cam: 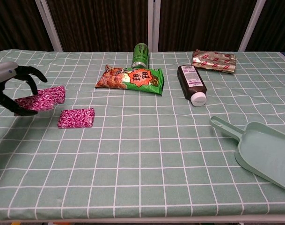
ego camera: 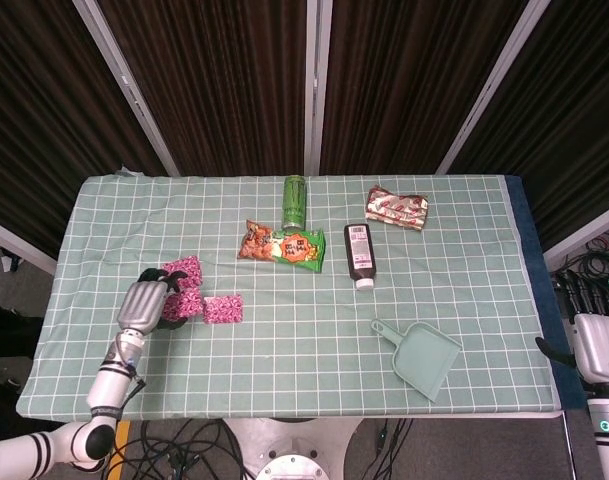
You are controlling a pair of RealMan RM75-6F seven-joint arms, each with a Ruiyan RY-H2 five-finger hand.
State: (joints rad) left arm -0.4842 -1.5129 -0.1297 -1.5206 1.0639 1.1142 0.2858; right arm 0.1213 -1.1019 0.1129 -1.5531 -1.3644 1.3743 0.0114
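Three pink wrappers at table's left on green checked cloth point(ego camera: 464, 250): one pink packet point(cam: 41, 98) under curled fingers of left hand point(cam: 13, 91), seemingly pinched at one end and held low above cloth; other two pink packets point(cam: 76, 117) just beside, apart and untouched. Likely risk: thin, slick foil slipping from so shallow a pinch, or dragging and nudging its neighbours. Right hand visible only in head view, beside table's right edge.
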